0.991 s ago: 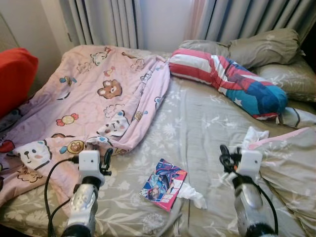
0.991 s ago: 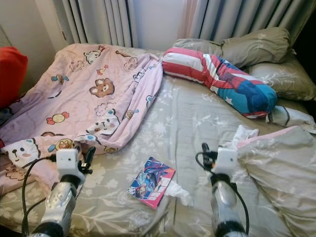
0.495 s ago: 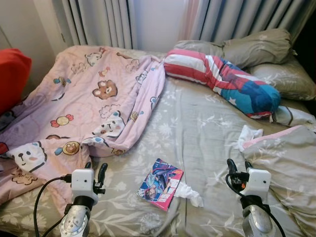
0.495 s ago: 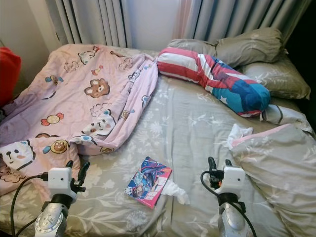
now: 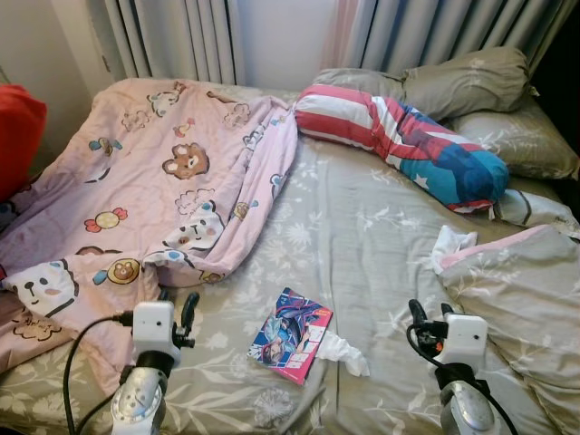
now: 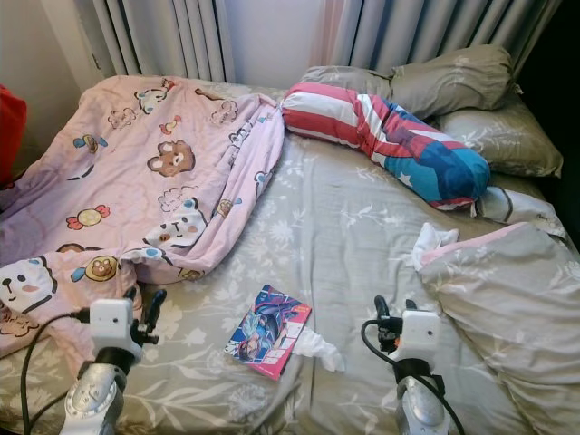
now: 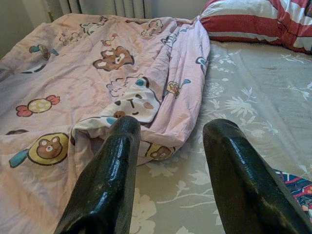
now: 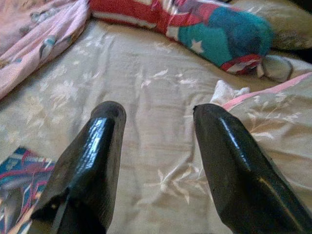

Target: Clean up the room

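Since a second ago my view has barely changed; both arms have moved level. Left gripper [image 7: 168, 146]: fingers wide, empty, near pink blanket [image 5: 145, 190]. Right gripper [image 8: 156, 141]: wide, empty, over sheet [image 5: 381, 236]. Book [image 5: 292, 335] between them, tissue [image 5: 343, 352] touching it.

pink cartoon-bear blanket [image 5: 154, 181], grey floral sheet [image 5: 362, 236]

Before you, listed:
- Grey pleated fabric curtains [image 5: 172, 36], along the far wall.
- Two olive floral cloth pillows [image 5: 462, 77], at the head of the bed.
- Long red, white and blue striped bolster [image 5: 399, 140], just beside those pillows.
- Grey-green floral bed sheet [image 5: 372, 236], wrinkled.
- Red rounded cushion [image 5: 16, 127], at your left edge.
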Robot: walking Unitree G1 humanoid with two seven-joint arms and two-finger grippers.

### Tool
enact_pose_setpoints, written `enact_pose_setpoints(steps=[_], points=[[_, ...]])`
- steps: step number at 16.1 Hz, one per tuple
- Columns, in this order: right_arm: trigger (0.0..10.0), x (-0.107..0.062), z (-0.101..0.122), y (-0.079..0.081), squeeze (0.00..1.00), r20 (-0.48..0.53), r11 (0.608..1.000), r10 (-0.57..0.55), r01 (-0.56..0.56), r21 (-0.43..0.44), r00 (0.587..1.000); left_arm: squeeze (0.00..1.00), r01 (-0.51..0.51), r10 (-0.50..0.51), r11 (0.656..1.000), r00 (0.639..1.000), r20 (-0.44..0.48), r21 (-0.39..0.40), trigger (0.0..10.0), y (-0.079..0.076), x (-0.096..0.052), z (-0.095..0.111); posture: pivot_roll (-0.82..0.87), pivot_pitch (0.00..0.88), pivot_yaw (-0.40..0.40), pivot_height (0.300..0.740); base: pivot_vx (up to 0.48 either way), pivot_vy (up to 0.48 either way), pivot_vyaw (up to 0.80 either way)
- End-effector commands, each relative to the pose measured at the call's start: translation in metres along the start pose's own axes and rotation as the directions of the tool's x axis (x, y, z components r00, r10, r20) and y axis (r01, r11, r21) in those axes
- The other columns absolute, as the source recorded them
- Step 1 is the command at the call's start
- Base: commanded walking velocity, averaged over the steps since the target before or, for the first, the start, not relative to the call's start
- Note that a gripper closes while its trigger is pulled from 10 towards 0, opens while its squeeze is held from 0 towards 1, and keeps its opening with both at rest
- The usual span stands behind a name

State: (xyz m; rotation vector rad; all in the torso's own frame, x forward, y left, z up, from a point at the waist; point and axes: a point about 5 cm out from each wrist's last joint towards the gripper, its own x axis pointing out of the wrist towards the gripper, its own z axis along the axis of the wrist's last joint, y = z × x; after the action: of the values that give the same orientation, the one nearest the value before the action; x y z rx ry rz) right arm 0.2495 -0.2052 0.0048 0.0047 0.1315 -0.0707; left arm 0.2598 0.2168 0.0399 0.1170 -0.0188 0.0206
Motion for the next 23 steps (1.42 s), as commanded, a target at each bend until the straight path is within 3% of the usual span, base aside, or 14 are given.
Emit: enact_pose_setpoints(steps=[1, 5, 11, 15, 23], points=[[10.0, 0.0, 0.0, -0.004, 0.0, -0.009, 1.0, -0.005, 0.005, -0.013, 1.0, 0.0, -0.002, 0.002, 1.0, 1.0, -0.021, -0.01, 10.0, 0.001, -0.002, -0.003, 0.09, 0.123, -0.089, 0.712, 0.0, 0.0, 0.0], [10.0, -0.002, -0.005, 0.003, 0.0, -0.041, 0.999, 0.035, -0.035, 0.002, 0.999, 0.0, 0.024, -0.024, 1.0, 0.999, -0.03, -0.001, 10.0, -0.001, -0.001, -0.002, 0.1, 0.12, -0.087, 0.667, 0.0, 0.0, 0.0], [10.0, 0.001, -0.007, 0.009, 0.0, -0.068, 0.999, 0.054, -0.053, 0.012, 0.996, 0.0, 0.042, -0.042, 0.999, 0.998, -0.042, 0.006, 10.0, -0.004, -0.005, -0.003, 0.12, 0.12, -0.092, 0.667, 0.0, 0.0, 0.0], [10.0, -0.001, -0.008, 0.005, 0.0, -0.08, 0.999, 0.037, -0.036, 0.023, 0.996, 0.0, 0.056, -0.056, 0.998, 0.996, -0.065, 0.012, 10.0, -0.008, -0.008, -0.005, 0.12, 0.138, -0.093, 0.633, 0.0, 0.0, 0.0], [10.0, 0.001, -0.009, 0.012, 0.0, -0.095, 0.997, 0.071, -0.067, 0.039, 0.993, 0.0, 0.078, -0.077, 0.997, 0.992, -0.101, 0.003, 10.0, -0.01, -0.006, -0.005, 0.14, 0.141, -0.092, 0.633, 0.0, 0.0, 0.0]])
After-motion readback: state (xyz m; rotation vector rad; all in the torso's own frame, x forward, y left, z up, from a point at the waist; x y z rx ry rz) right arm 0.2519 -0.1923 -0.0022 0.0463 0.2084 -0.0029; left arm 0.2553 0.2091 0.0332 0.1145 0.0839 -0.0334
